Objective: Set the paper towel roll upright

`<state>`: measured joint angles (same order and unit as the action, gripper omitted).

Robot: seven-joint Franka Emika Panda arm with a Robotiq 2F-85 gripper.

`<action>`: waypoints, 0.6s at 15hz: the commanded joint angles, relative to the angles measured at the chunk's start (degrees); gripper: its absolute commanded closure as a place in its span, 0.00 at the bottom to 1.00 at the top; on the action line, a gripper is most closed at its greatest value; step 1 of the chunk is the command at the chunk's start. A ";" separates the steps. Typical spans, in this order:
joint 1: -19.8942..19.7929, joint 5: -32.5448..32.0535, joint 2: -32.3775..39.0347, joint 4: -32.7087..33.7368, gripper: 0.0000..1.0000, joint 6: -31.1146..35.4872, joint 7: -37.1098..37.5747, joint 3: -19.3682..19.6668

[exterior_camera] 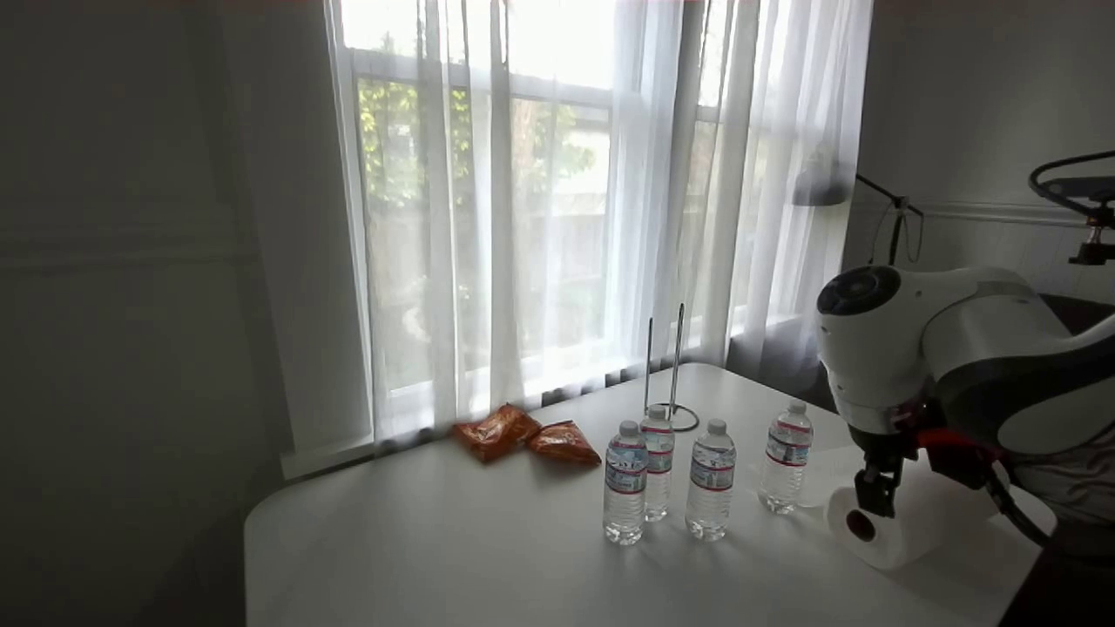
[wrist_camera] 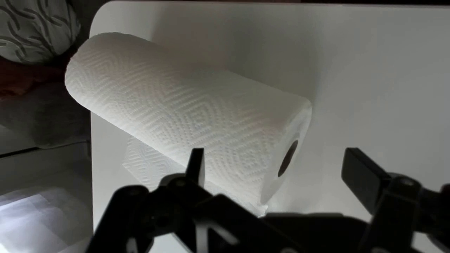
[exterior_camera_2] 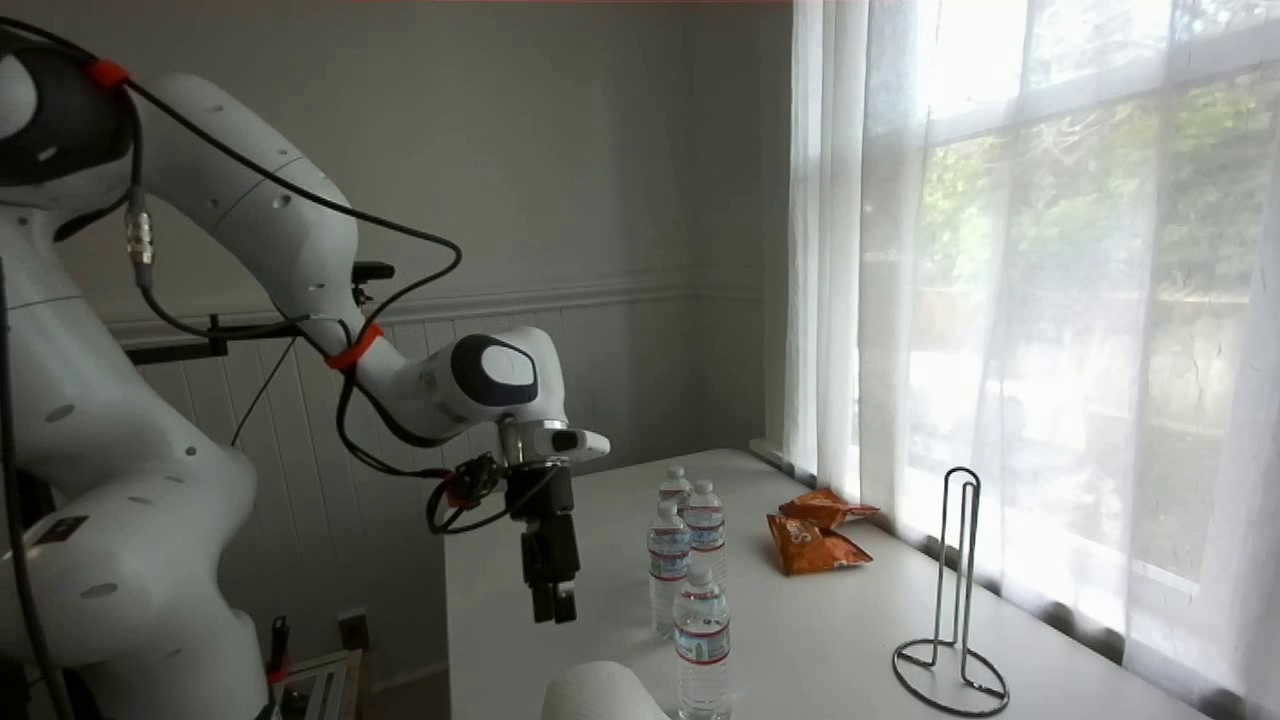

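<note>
The paper towel roll [exterior_camera: 928,518] lies on its side on the white table, its core end facing the bottles. In an exterior view only its top edge [exterior_camera_2: 600,692] shows at the bottom of the picture. The wrist view shows the whole roll [wrist_camera: 190,102] lying slantwise, with a loose sheet under its lower side. My gripper [wrist_camera: 274,158] is open and empty, pointing down. Its fingers are above the roll's core end, one over the roll and one beyond the end. The gripper also shows in both exterior views [exterior_camera: 875,496] [exterior_camera_2: 553,605]. It is not touching the roll.
Several water bottles [exterior_camera: 710,479] stand upright beside the roll's core end, the closest one [exterior_camera: 787,457] very near it. A wire roll holder [exterior_camera_2: 971,580] stands towards the window. Two orange snack bags [exterior_camera: 496,433] lie by the window. The table's edge [wrist_camera: 92,168] is near the roll's far end.
</note>
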<state>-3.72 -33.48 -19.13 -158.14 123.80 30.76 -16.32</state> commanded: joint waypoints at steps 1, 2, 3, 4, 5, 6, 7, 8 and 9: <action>0.13 -7.07 6.67 2.03 0.00 -1.45 7.65 0.06; 0.45 -9.17 8.06 2.37 0.00 -1.71 9.60 0.42; 0.87 -10.81 9.51 2.85 0.00 -2.01 11.26 0.87; 1.31 -12.32 10.77 3.28 0.00 -2.10 12.79 1.39; 1.81 -13.31 12.12 3.72 0.00 -1.82 14.14 1.98; 2.27 -14.57 13.35 4.15 0.00 -1.60 15.76 2.41; 2.73 -15.46 14.53 4.71 0.00 -1.61 16.87 2.92; 3.18 -16.66 15.83 5.36 0.00 -1.74 18.16 3.44; 3.65 -17.54 16.86 5.87 0.00 -1.82 19.29 3.97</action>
<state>-2.33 -47.13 -6.61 -154.81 123.17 45.38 -14.44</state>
